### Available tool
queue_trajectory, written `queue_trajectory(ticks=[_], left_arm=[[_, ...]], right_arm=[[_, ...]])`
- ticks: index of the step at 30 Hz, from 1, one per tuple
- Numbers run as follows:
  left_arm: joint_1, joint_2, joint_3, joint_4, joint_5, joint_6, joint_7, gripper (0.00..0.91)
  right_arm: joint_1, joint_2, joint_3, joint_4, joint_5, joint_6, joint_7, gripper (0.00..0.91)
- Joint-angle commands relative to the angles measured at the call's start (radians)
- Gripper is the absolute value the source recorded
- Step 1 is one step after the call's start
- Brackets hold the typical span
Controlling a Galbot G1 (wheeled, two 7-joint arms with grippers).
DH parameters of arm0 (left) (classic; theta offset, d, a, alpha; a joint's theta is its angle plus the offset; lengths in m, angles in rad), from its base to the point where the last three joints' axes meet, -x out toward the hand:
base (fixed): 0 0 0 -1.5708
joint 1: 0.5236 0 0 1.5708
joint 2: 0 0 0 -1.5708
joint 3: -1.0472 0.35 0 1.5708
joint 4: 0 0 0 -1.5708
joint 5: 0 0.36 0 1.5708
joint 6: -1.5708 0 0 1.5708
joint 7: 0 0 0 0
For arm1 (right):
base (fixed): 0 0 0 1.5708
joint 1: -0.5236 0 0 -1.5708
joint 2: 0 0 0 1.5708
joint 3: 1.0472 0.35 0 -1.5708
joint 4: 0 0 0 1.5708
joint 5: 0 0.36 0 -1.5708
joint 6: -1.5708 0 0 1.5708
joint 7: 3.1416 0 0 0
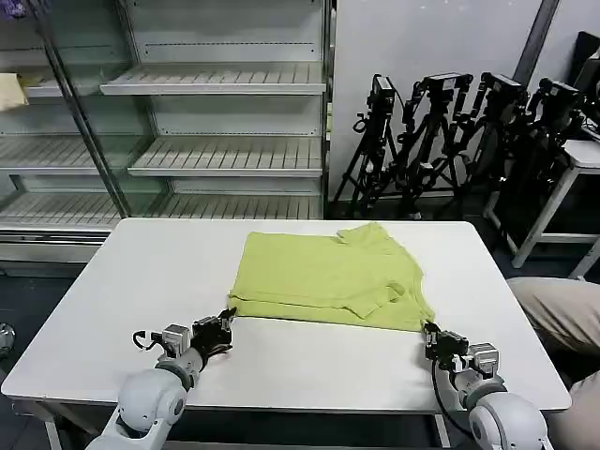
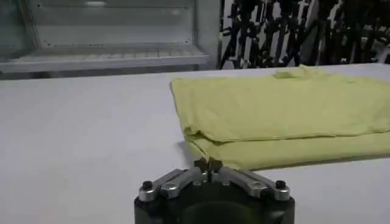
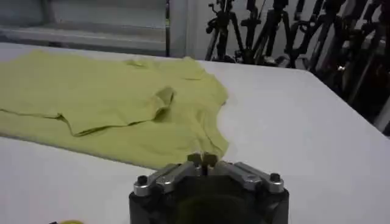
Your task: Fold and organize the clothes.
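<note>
The lime-green T-shirt lies flat on the white table, with its sleeves turned in over the body. My left gripper is raised above the table at the shirt's near left corner. Its fingertips are pressed together on the corner of the cloth, as the left gripper shows in the left wrist view. My right gripper sits at the near right corner, shut the same way. In the right wrist view the right gripper pinches the hem of the shirt.
Bare tabletop lies to the left, right and front of the shirt. Behind the table stand a glass-fronted shelf unit and a cluster of black tripods. A small pale-yellow cloth lies on a far left shelf.
</note>
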Motion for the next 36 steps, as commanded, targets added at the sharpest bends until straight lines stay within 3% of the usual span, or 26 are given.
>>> queue_trajectory(ticks=[1,7,19,36], left_arm=[[0.013,0.003,-0.003,-0.014,0.001,-0.001,-0.001,0.020],[0.130,0.035,-0.030,-0.132,-0.001,0.000,-0.001,0.020],[0.361,0.013,-0.093,-0.306,0.000,-0.001,-0.009,0.020],[0.479,0.049,-0.198,-0.331,-0.017,-0.054,-0.002,0.020]], right_arm=[[-0.006,0.002,-0.007,0.003,0.036,-0.003,0.000,0.000],[-0.155,-0.017,0.053,0.111,0.033,-0.002,-0.007,0.000],[-0.359,0.021,0.107,0.296,-0.032,0.002,-0.027,0.000],[-0.435,0.034,0.087,0.347,-0.088,0.014,-0.043,0.000]])
